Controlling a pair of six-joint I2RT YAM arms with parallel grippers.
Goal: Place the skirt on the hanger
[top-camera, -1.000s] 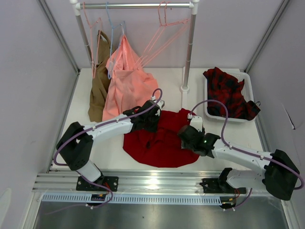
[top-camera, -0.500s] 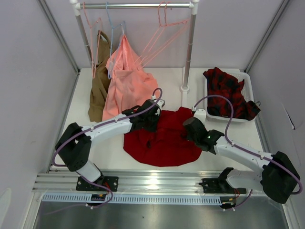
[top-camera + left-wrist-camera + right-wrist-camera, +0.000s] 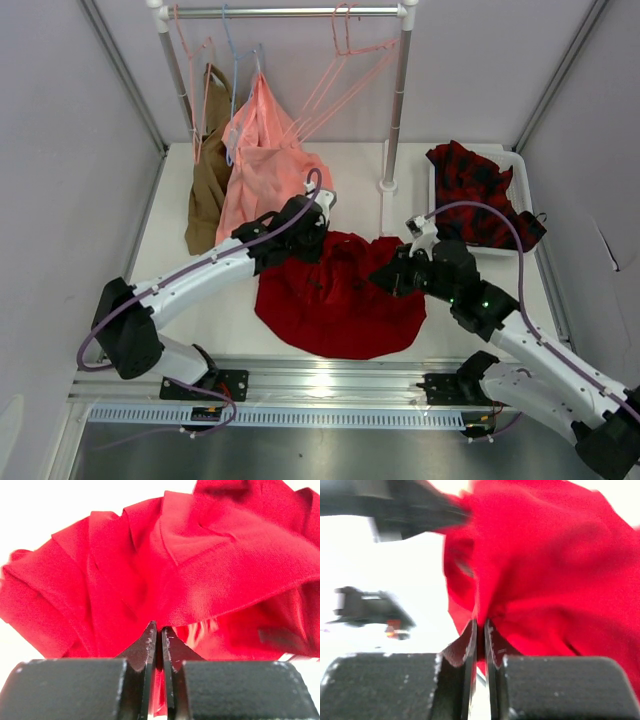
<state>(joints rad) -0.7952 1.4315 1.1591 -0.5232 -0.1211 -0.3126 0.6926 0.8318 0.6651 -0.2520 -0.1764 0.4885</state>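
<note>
The left claw (image 3: 159,630) and the right claw (image 3: 480,625) are each pinched narrow on an edge of the skirt (image 3: 335,300), which lies mostly on the tabletop (image 3: 230,310). The hanger (image 3: 362,47) hangs on the rail (image 3: 290,12), well apart, so I judge that only the grasp is done.

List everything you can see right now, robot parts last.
clothes rail: one, silver-white, rear
pink wire hangers: several, pale pink, on rail
blue wire hanger: one, light blue, on rail
salmon-pink garment: one, salmon-pink, hung on rail
brown garment: one, brown, hung left of it
skirt: one, deep red, centre
bin: one, white, right
checked garment: one, red-and-black, in bin
left end effector: one, black, shut on skirt
right end effector: one, black, shut on skirt
</note>
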